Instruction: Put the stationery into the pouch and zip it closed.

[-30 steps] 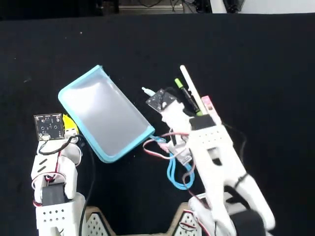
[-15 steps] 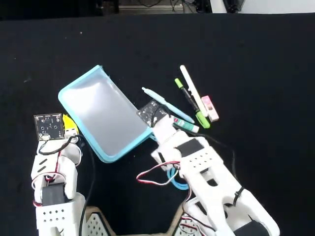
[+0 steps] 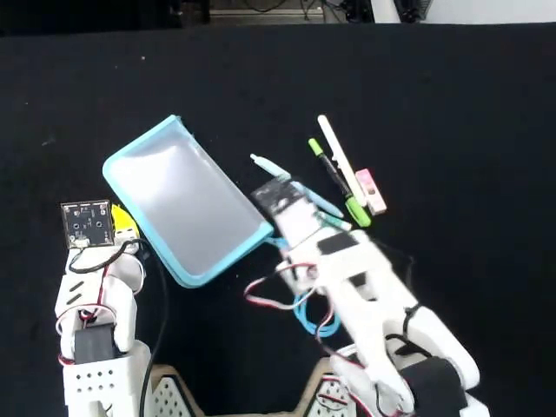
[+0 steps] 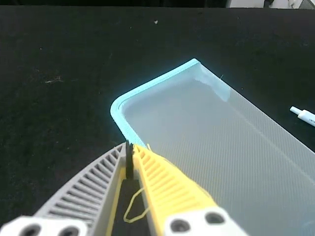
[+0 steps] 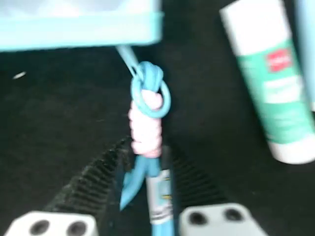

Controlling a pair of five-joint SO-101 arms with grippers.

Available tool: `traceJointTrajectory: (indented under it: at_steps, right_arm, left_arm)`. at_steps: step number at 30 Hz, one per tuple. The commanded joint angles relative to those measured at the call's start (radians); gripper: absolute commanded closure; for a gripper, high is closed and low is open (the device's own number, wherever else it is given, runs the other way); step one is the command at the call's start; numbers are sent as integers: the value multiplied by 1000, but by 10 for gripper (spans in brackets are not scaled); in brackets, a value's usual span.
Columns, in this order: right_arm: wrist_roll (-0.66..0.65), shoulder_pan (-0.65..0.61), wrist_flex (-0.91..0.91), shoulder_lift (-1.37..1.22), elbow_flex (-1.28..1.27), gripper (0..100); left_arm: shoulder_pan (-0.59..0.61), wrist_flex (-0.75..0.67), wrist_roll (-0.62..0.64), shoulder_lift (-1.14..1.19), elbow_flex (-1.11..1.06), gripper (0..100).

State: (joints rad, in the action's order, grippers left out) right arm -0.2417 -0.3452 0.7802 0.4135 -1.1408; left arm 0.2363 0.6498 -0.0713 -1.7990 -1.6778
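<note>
The pouch (image 3: 187,204) lies at the table's (image 3: 434,104) 9 o'clock, with the stationery (image 3: 337,180) outside at its 3 o'clock. The right gripper (image 5: 146,147) pinches the zip cord (image 5: 146,115). The left gripper (image 4: 129,147), jaws nearly together, sits at the pouch's 8 o'clock corner. A pull now could drag the pouch or close it empty.

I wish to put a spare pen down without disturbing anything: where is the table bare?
Bare: table beyond the pouch and pens, also right of the pens. Crowded: between pouch and pens, where the right hand holds the zipper cord.
</note>
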Motion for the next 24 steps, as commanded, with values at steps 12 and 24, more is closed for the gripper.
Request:
traceJointTrajectory:
  at_steps: [12, 24]
  right_arm:
    - [-239, 195, 410, 130, 133, 875]
    - [-146, 81, 255, 128, 127, 818]
  left_arm:
    - [12, 3, 6, -8, -22, 967]
    - [12, 3, 6, -8, -22, 967]
